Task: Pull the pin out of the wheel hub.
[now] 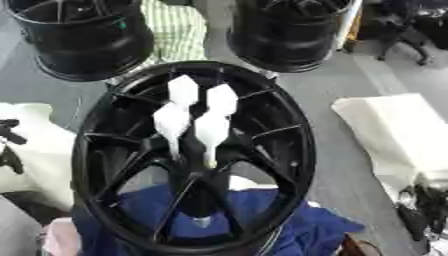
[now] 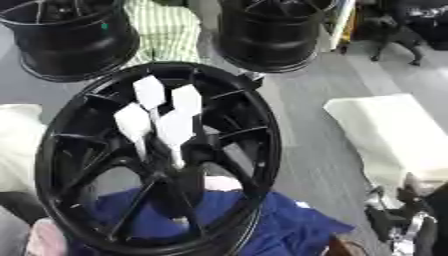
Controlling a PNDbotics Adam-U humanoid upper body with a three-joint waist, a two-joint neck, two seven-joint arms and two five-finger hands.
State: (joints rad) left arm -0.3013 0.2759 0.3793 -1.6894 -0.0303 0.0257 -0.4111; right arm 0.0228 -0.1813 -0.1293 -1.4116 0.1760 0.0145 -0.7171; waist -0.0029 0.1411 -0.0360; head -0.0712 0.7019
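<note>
Centre frame, the black spoked alloy wheel hub [image 1: 192,160] carries four white cube-headed pins [image 1: 191,115] near its middle; blue cloth [image 1: 306,230] at 6 o'clock. Right robot hand [image 2: 407,220], 4 o'clock, is cut off, fingers unreadable.

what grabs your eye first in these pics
A big black wheel hub fills the middle, with four white pins standing out of its centre. Blue cloth shows under it at the bottom, and two more black wheels stand behind it at the top.
</note>
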